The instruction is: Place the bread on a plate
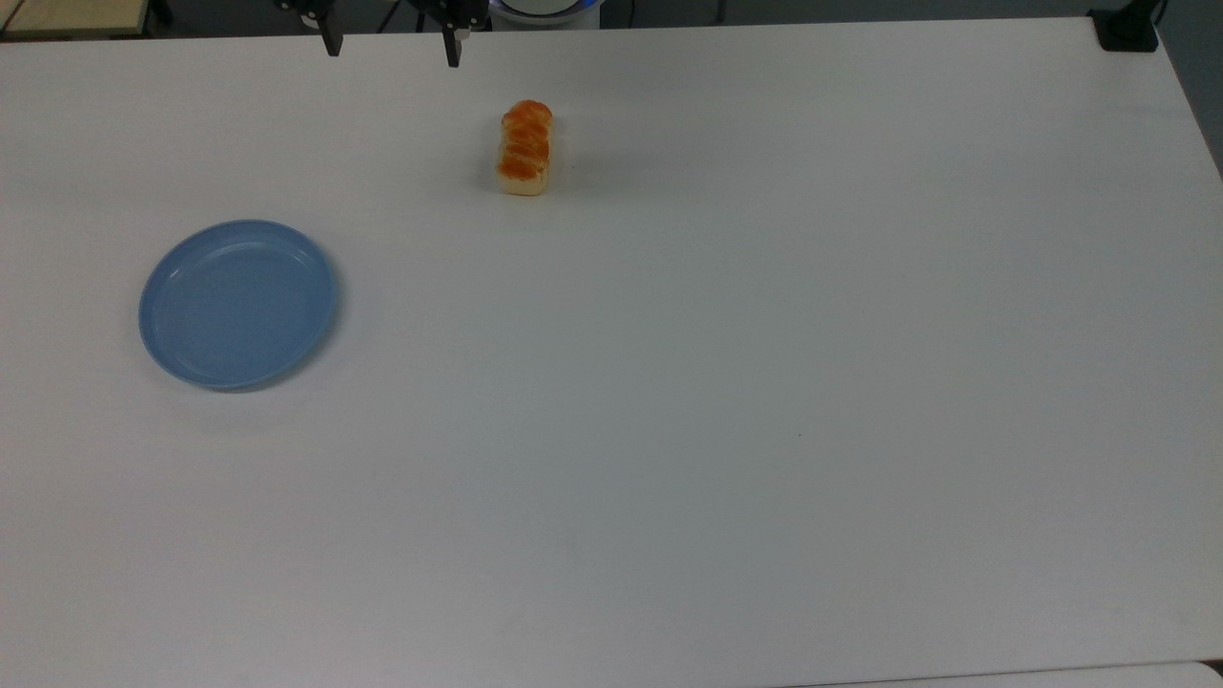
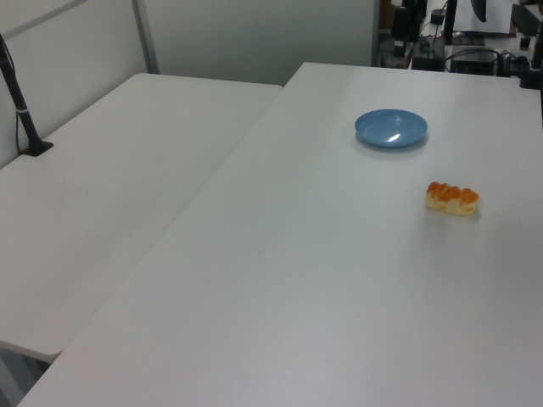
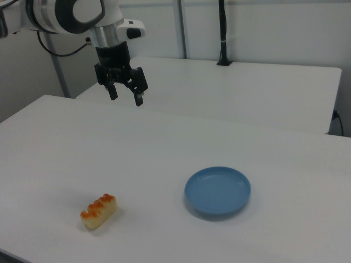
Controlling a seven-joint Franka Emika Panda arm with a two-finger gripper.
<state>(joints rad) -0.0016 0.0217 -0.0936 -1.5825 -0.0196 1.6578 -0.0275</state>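
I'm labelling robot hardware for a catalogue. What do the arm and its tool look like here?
In the right view, the arm has glossy white rounded shells with dark grey joint bands and a black cable trailing behind. Its tool is black, blocky, with two slim black fingers.

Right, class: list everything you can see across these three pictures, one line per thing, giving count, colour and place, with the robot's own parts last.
bread: one, cream sides with orange-brown top, lying on the table, apart from the plate, toward the top view's upper middle.
plate: one, light blue, nothing on it, on the table at the top view's left.
table: one, white, carrying the bread and plate.
second table: one, white, beside the first at the left view's left.
black post: one, black, standing on the second table's far left edge in the left view.
arm: one, white and black, at the right view's upper left.
gripper: one, black, open, hanging above the table, holding nothing.
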